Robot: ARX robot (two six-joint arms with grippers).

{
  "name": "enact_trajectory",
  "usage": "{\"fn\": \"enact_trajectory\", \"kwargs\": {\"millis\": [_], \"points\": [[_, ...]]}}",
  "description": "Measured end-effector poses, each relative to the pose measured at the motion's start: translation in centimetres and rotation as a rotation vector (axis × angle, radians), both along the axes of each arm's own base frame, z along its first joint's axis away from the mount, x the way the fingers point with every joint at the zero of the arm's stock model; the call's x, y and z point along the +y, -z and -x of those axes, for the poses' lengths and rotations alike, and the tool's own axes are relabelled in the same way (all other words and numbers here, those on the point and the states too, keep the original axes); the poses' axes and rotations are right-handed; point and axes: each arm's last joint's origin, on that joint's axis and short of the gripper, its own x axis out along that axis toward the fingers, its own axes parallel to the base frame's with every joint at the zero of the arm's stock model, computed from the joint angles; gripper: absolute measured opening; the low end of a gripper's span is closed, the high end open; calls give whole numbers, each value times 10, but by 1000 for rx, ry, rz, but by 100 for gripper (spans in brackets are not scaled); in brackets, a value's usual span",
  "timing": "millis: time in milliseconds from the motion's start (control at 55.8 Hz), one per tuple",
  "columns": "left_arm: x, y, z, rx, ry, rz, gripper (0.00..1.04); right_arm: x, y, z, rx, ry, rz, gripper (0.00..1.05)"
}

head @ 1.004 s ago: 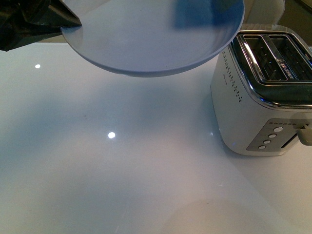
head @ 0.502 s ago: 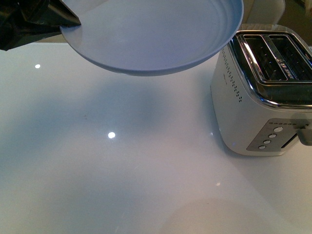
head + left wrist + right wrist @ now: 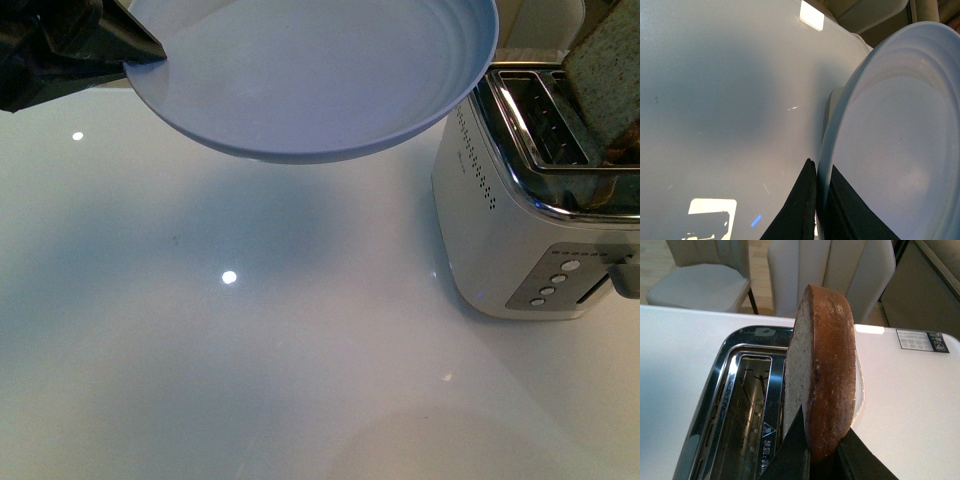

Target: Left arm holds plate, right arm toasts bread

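A pale blue-grey plate [image 3: 310,70] hangs above the white table at the top of the front view, empty. My left gripper [image 3: 140,50] is shut on its left rim; in the left wrist view the dark fingers [image 3: 802,205] pinch the plate [image 3: 900,150] edge. The bread [image 3: 608,70], a light brown slice with dark crust, hangs edge-on over the toaster [image 3: 530,200] at the far right. In the right wrist view my right gripper [image 3: 822,452] is shut on the bread [image 3: 822,375], which stands over the toaster [image 3: 735,405] top beside its open slots.
The silver and white toaster has two slots, buttons [image 3: 555,282] and a lever [image 3: 625,275] on its front. Pale chairs [image 3: 830,270] stand beyond the table's far edge. The glossy white table [image 3: 250,350] shows light reflections.
The bread has come into the front view at the right, over the toaster's slots. The plate and left gripper have stayed in place.
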Motion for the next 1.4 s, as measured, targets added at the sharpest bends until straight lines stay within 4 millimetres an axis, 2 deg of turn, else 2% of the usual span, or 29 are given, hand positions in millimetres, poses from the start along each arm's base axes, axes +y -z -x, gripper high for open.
{"fn": "enact_trajectory", "kwargs": {"millis": [197, 502, 753, 807, 1094, 1291, 1327, 1398], "points": [[0, 1, 0, -2, 1, 2, 3, 0, 3, -1, 14, 0, 12, 3], [0, 1, 0, -6, 4, 6, 3, 2, 25, -4, 119, -21, 25, 3], [2, 1, 0, -5, 1, 9, 3, 3, 29, -6, 125, -26, 32, 4], [2, 1, 0, -5, 1, 9, 3, 3, 28, -6, 115, -26, 30, 14], [2, 0, 0, -6, 2, 12, 3, 1, 21, -1, 78, -26, -11, 52], [3, 0, 0, -6, 5, 14, 3, -6, -8, 30, -19, -9, -109, 94], [3, 0, 0, -6, 6, 15, 3, -7, -12, 36, -34, -4, -120, 97], [3, 1, 0, -6, 4, 16, 3, -9, -19, 50, -66, 8, -146, 96]]}}
